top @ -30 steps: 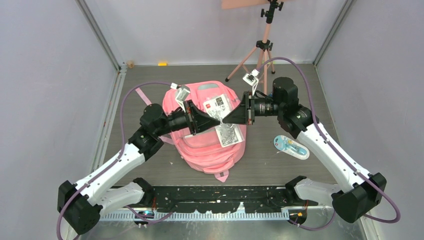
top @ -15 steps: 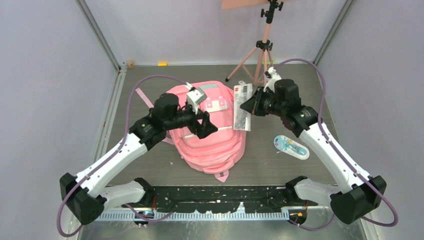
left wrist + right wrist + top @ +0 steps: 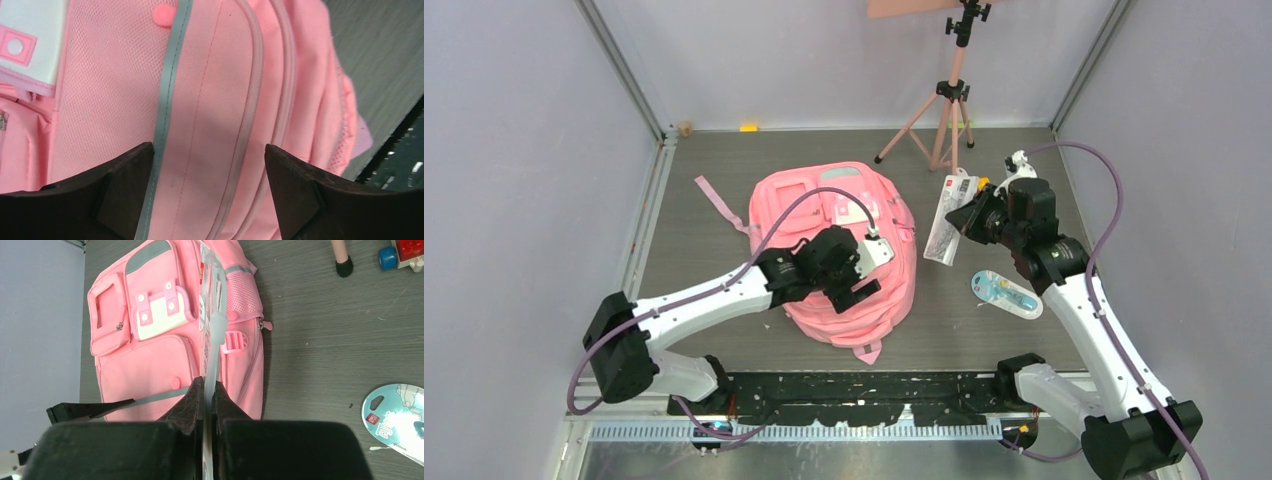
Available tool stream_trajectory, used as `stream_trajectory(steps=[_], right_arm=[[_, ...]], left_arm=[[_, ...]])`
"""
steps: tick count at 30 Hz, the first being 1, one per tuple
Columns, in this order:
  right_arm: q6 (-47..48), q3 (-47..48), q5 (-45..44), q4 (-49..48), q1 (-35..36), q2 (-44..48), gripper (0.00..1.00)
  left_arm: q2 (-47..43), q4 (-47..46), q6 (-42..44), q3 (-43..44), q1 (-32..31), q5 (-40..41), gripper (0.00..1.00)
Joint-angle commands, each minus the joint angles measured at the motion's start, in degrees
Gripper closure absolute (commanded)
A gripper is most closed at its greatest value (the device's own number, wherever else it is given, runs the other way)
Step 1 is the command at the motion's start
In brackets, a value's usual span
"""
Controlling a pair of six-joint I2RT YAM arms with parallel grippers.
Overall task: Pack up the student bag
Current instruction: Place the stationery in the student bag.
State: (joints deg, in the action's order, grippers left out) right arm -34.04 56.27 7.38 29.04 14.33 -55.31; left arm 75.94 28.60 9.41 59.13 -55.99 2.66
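student bag (image 3: 789,215): large pink backpack lying flat, front side up, mid-table, just left of centre; the near end points at the arm bases.
bag details: white patch (image 3: 856,211) on a front pocket; pink strap (image 3: 714,195) trails off the far-left corner onto the table (image 3: 704,250); grey strip (image 3: 167,100) runs across the front panel.
left gripper (image 3: 864,285): released, jaws spread wide and empty; it hovers low over the bag's near front panel. In the left wrist view both fingers (image 3: 125,185) frame pink fabric, with the grey strip just inside the left one. Contact with the fabric: cannot tell.
right gripper (image 3: 969,215): clenched on a flat clear packet (image 3: 947,220), held off the bag's right edge, over the table.
packet: thin plastic sleeve with printed card inside. It is seen edge-on in the right wrist view, pinched partway along its long edge and extending to both sides of the fingers. Contents too small to read.
packet vs bag: apart in the top view, with the packet just beside the bag's right side.
blister pack (image 3: 1006,293): oval card with a bluish item, flat on the table right of the bag, under the right forearm and well apart from the bag.
tripod (image 3: 951,100): pink legs, standing at the back of the table, behind the right gripper.
toy bits (image 3: 402,252): red, blue and white, cut off at the frame corner; type unclear.
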Motion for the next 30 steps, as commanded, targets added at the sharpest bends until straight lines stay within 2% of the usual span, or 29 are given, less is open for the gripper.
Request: stream_trajectory(steps=[1,8,17,21,26,30], right_arm=[[-1.42,-1.0,0.89,-1.79,-1.44,1.05,1.0],[-2.25,-1.78,3.87,-3.26,-3.07,0.31,1.0],[-2.37,-2.62,5.19,-3.21,-3.81,0.63,1.0],[-2.21,-2.66,5.56,-2.89,-4.04,0.49,1.0],[-2.08,-2.72,6.46,-2.79,-4.21,-0.14,1.0],[-2.26,-2.68,7.24,-2.78,-4.26,-0.66,1.0]], left_arm=[[1.68,0.05,4.35,0.34,-2.84,13.64,0.16],[1.64,-1.15,5.22,0.13,-3.43,21.98,0.24],[0.19,-1.71,6.86,1.78,-3.43,23.92,0.24],[-0.05,-0.5,7.73,3.84,-3.4,23.26,0.23],[1.18,4.29,7.77,7.13,-3.22,16.79,0.18],[2.28,5.26,7.64,7.41,-2.74,16.57,0.17]])
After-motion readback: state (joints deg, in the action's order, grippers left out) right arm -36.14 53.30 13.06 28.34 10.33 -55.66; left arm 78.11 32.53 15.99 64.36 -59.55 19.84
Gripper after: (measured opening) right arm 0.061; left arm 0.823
